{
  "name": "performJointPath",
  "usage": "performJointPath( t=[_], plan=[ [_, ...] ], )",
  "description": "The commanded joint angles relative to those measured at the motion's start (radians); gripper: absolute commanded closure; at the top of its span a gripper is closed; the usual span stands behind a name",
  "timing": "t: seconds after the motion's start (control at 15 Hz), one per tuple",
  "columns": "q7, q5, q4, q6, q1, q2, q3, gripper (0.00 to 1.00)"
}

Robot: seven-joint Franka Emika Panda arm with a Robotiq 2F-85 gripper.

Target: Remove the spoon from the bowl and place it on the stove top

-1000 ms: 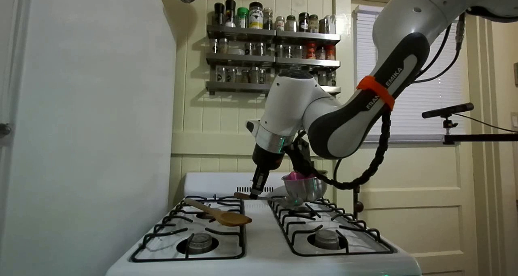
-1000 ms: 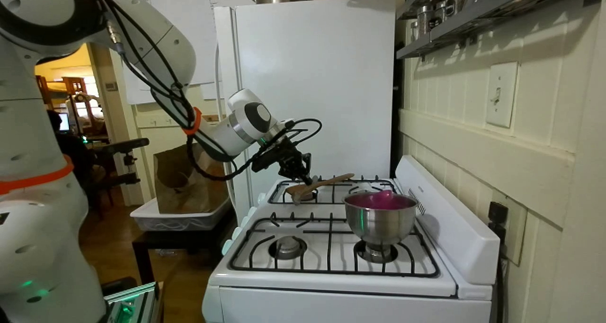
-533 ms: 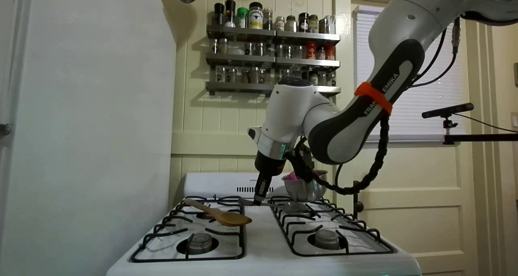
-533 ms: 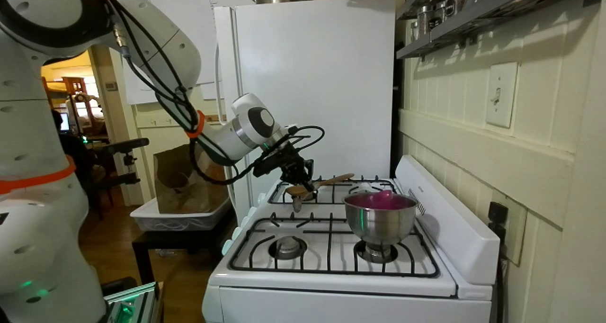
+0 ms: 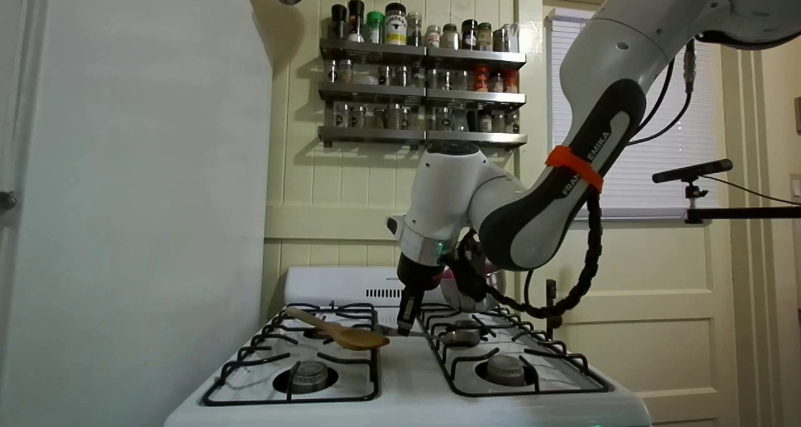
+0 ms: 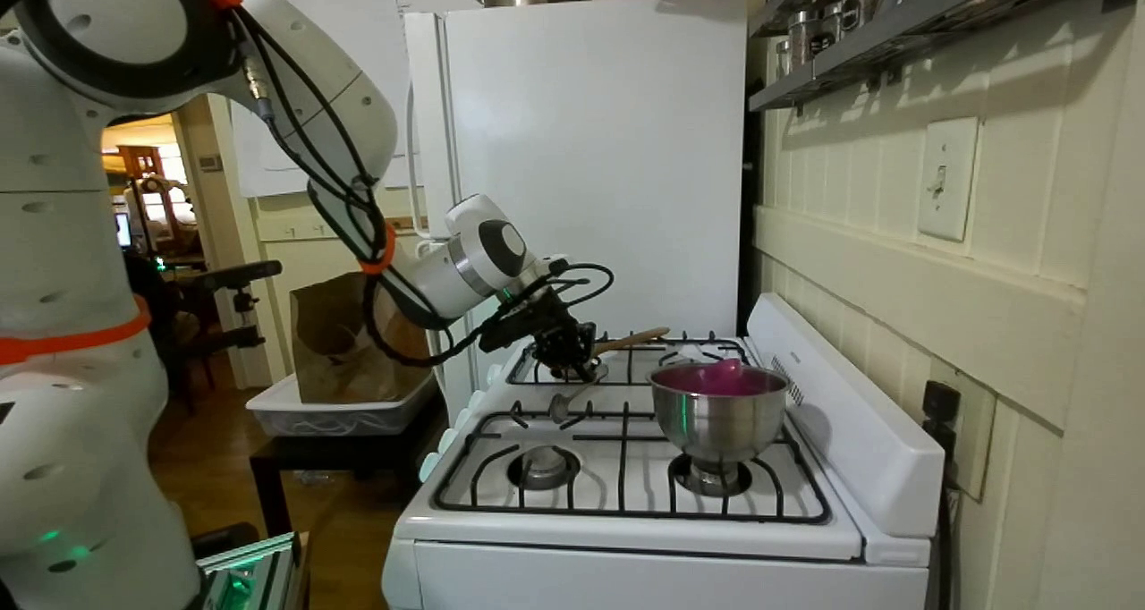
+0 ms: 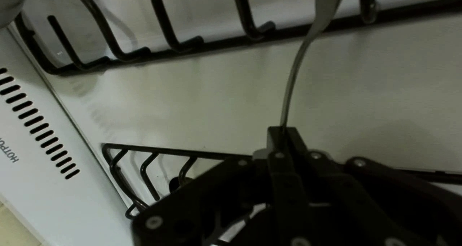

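Tool (image 7: 284,135): pinching the metal spoon (image 7: 295,67) along its handle, lower than half a second ago.
Metal spoon: well clear of the bowl (image 6: 718,427), reaching head-first over a grate (image 6: 623,458); perhaps touching it, hard to judge from these angles.
Bowl: unmoved at the rear.
Stove top (image 5: 400,377): very nearly reached, so likely in the set-down step, with only final lowering and release left.
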Motion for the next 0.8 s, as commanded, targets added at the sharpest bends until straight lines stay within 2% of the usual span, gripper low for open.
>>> performJointPath(
  t=[0.0, 0.4, 0.73],
  plan=[
    [0.086, -0.067, 0.011, -0.005, 0.003, 0.025, -0.005, 0.99],
    [0.148, -0.13, 0.023, -0.002, 0.005, 0.052, -0.013, 0.99],
    [0.185, -0.249, 0.048, -0.017, 0.007, 0.071, -0.019, 0.99]
  ],
)
